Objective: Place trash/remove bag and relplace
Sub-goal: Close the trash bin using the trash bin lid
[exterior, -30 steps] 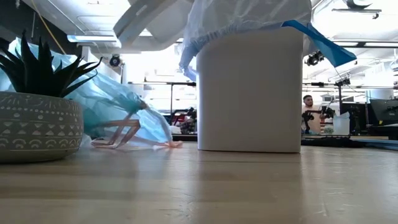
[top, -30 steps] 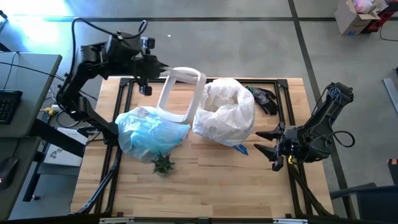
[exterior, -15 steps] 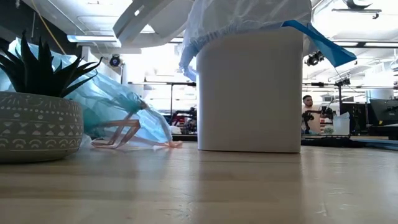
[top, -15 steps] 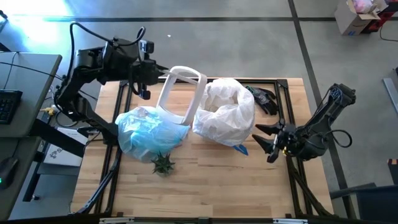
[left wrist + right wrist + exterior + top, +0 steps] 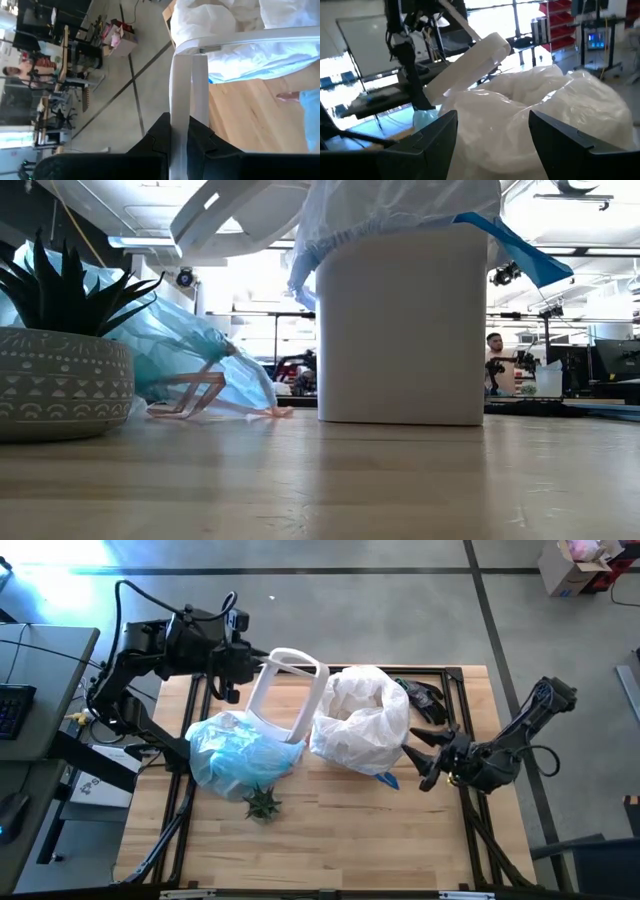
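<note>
My left gripper (image 5: 243,666) is at the table's far left, shut on a white rectangular bin frame (image 5: 286,692), which also shows in the low view (image 5: 235,215). The white bin (image 5: 400,330) stands mid-table. Its pale liner bag (image 5: 362,720) puffs up over the rim. A filled light-blue bag (image 5: 240,752) lies on the table left of the bin, under the frame's near end. My right gripper (image 5: 420,766) is open and level, just right of the bin, facing the liner (image 5: 545,110). Loose trash is not in view. My left gripper pinches one bar of the white frame (image 5: 180,107) between its two fingers, at the frame's far end. The fingers come from the table's left and slant downward. The frame is lifted clear and tilted, its free end (image 5: 283,730) lower, over the blue bag.
A small spiky plant in a grey pot (image 5: 263,803) stands near the front, close to the blue bag. A black object (image 5: 425,700) lies at the far right behind the bin. Bare wood lies along the near edge (image 5: 330,850).
My left gripper has swung a little toward the table's front edge and rolled. The white frame has gone with it, still lifted. My right gripper has swung toward the bin, still open. The bin and both bags have stayed put.
</note>
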`<act>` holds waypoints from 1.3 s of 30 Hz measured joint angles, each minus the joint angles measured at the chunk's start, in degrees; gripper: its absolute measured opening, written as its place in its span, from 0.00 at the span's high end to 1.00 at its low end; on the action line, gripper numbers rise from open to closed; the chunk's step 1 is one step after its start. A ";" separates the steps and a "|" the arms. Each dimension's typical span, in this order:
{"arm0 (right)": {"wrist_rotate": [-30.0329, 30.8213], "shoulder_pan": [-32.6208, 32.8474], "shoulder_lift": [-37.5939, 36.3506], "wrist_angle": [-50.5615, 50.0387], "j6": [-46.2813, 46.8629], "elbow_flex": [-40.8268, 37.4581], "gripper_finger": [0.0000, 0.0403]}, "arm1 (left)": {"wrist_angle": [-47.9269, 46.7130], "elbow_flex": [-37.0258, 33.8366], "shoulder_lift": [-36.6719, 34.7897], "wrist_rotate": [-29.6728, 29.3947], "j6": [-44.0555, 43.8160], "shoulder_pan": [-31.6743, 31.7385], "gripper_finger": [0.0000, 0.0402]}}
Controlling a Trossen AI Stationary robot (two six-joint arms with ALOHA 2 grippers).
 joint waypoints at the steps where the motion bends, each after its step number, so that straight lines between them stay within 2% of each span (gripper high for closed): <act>1: -0.21 -0.46 0.00 0.00 1.26 0.00 0.42 | 0.08 0.00 0.00 -0.01 0.80 0.01 0.98; 3: -1.26 -1.67 0.00 0.01 4.84 0.00 0.42 | 0.61 0.00 0.00 0.00 2.76 -0.01 0.98; 5: -4.99 -3.99 0.00 0.02 6.53 0.00 0.42 | 1.64 0.00 0.00 0.57 4.78 0.01 0.98; 10: -13.12 -11.27 0.03 0.75 11.85 0.00 0.42 | 5.01 3.15 1.16 7.74 8.69 0.58 0.98; 17: -31.94 -19.62 0.00 12.68 2.28 0.36 0.42 | 9.53 3.10 1.82 11.80 15.54 1.37 0.98; 20: -39.43 -23.38 0.02 11.93 2.30 2.89 0.42 | 11.19 3.06 2.73 12.86 17.86 1.67 0.98; 24: -49.70 -29.71 1.33 5.87 8.07 7.13 0.42 | 14.63 3.04 3.42 16.15 21.11 1.62 0.98; 32: -57.09 -37.27 9.54 -5.00 13.71 14.62 0.42 | 17.11 3.08 4.34 19.27 24.46 1.61 0.98; 36: -56.56 -36.85 11.81 -11.60 14.33 18.78 0.44 | 17.04 3.08 4.33 19.28 24.81 1.61 0.98; 39: -53.39 -33.78 11.92 -18.82 13.97 22.37 0.47 | 16.75 3.08 4.29 19.24 24.59 1.56 0.98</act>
